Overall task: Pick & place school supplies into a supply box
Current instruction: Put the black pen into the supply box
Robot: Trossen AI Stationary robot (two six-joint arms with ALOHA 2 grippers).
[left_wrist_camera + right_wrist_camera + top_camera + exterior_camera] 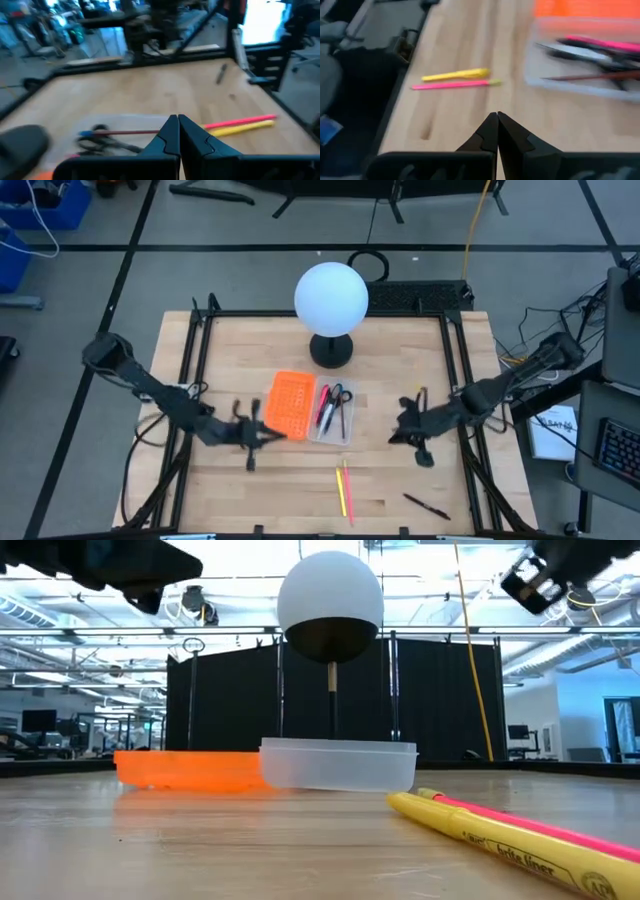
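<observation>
The clear supply box (345, 430) lies on the table beside an orange perforated panel (289, 404). In the box lie small scissors (340, 396), a pink-red pen (324, 408) and a brown pencil (592, 77). A yellow pen (341, 486) and a pink pen (348, 498) lie side by side on the table near its front edge. A black pen (426, 505) lies at the front right. My left gripper (268, 435) is shut and empty, left of the box, above the table. My right gripper (398, 428) is shut and empty, right of the box.
A white globe lamp (331, 298) on a dark round base (331, 350) stands behind the box. A black frame (455, 380) runs along the table's sides and far edge. Bare wood lies between the box and the front edge around the loose pens.
</observation>
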